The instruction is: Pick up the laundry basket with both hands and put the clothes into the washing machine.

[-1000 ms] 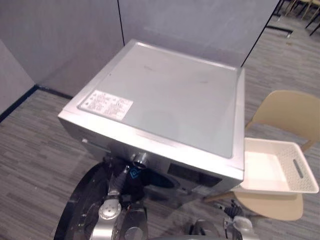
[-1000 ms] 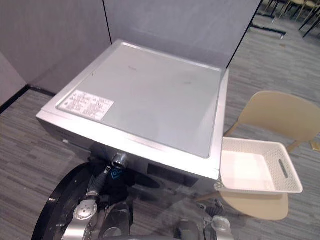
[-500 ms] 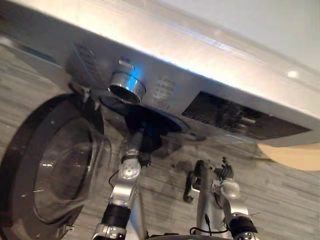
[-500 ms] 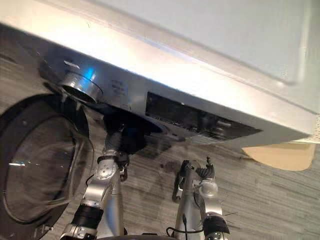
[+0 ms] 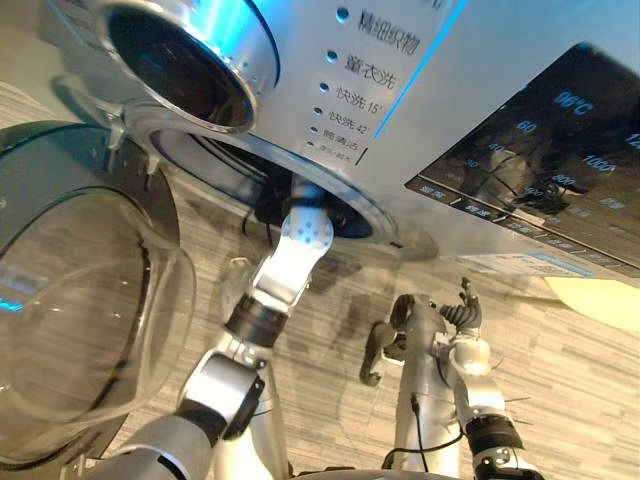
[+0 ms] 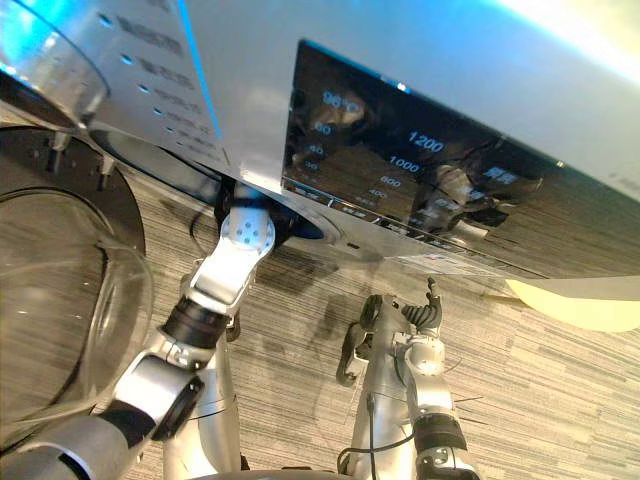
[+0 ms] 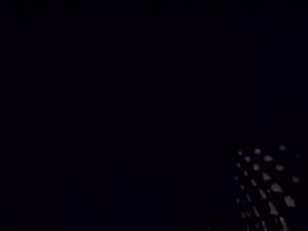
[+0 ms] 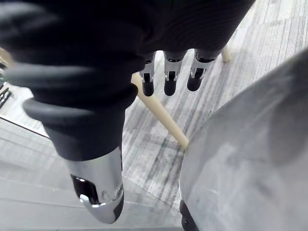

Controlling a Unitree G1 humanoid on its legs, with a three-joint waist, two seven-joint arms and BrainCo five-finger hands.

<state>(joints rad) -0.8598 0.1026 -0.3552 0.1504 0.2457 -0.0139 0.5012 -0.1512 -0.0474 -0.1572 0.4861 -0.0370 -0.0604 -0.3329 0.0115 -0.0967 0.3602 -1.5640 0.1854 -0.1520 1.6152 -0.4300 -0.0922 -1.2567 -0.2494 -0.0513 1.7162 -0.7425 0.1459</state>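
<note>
Now L arm [image 5: 292, 258] is inside washer drum [image 7: 267, 180].

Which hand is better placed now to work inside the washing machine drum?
Left, probably. The left arm reaches through the door opening, and its wrist view shows the dark perforated drum wall. The right hand hangs open outside, above the floor.

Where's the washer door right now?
The door hangs open on the robot's left in the eye views, left of the drum opening and below the dial.
</note>
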